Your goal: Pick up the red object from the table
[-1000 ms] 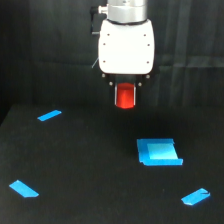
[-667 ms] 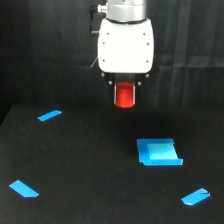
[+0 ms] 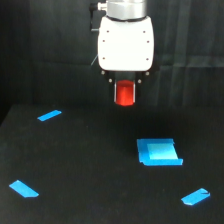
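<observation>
The red object (image 3: 124, 94) is a small red-orange block held between the dark fingers under my white gripper body, well above the black table (image 3: 90, 165). My gripper (image 3: 124, 96) is shut on it, in the upper middle of the exterior view. The block hangs clear of the surface, above and to the exterior view's left of the blue square piece. The fingertips are mostly hidden by the block and the dark background.
A flat blue square piece (image 3: 158, 151) lies on the table at the exterior view's right. Blue strips lie at the back left (image 3: 49, 115), front left (image 3: 23, 188) and front right (image 3: 195, 196).
The gripper with the red block has risen slightly; nothing on the table has moved.
</observation>
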